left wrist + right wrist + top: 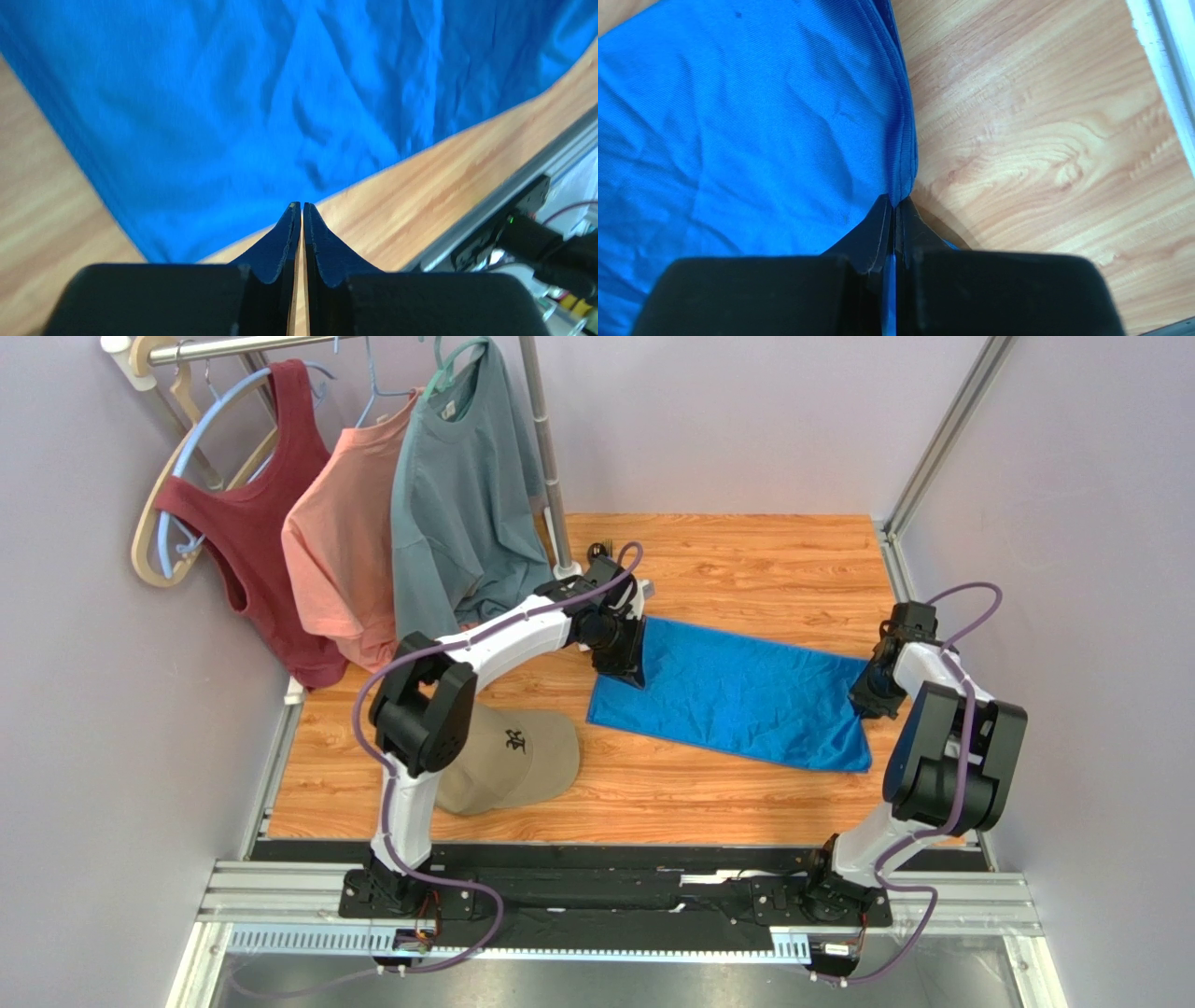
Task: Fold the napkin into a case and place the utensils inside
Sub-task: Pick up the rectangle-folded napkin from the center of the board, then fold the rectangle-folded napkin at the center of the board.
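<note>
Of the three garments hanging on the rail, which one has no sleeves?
The dark red tank top, the leftmost on the rail. It has only shoulder straps, while the peach T-shirt beside it has short sleeves and the grey-teal top has long ones.

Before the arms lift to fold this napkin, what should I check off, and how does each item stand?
1. The right gripper is shut on the hem of the napkin: ok.
2. The left gripper is shut at the napkin's corner; no cloth sits between its jaws: not ok.
3. The napkin lies spread on the table: ok, lightly creased.
4. The cap lies apart from the napkin: ok.
5. The utensils are in view and ready: not ok, they are partly hidden by the left arm.
</note>
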Robot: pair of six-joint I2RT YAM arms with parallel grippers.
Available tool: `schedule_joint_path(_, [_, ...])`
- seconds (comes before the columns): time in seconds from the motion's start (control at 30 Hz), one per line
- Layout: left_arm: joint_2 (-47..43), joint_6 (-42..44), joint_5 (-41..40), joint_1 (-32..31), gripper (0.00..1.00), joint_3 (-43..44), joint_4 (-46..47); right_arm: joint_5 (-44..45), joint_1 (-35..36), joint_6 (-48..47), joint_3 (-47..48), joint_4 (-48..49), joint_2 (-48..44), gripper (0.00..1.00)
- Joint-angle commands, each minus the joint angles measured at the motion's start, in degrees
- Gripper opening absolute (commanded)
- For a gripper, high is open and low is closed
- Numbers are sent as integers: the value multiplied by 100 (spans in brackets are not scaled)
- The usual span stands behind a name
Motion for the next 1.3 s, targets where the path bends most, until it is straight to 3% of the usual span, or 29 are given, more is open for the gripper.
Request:
schedule_joint_path(0.0, [758, -494, 53, -59, 11, 629, 239, 203, 2, 45, 201, -210, -568, 0])
schedule_joint_path(0.2, [1409, -907, 90, -393, 10, 1455, 292, 467, 2, 71, 385, -464, -648, 0])
schedule_joint_path(0.57, [2095, -1584, 458, -1008, 10, 1685, 846, 520, 115, -26, 1044, -1106, -1174, 0])
schedule_joint_path(0.87, [1623, -1234, 170, -1087, 11, 2019, 680, 512, 1495, 97, 1571, -1686, -1193, 0])
schedule_joint_path(0.97, [1079, -795, 45, -965, 12, 1722, 478, 424, 1908, 281, 1730, -1757, -1096, 0])
schedule_joint_path(1.27, [-110, -56, -69, 108, 13, -492, 319, 152, 3182, 818, 2204, -1705, -543, 0])
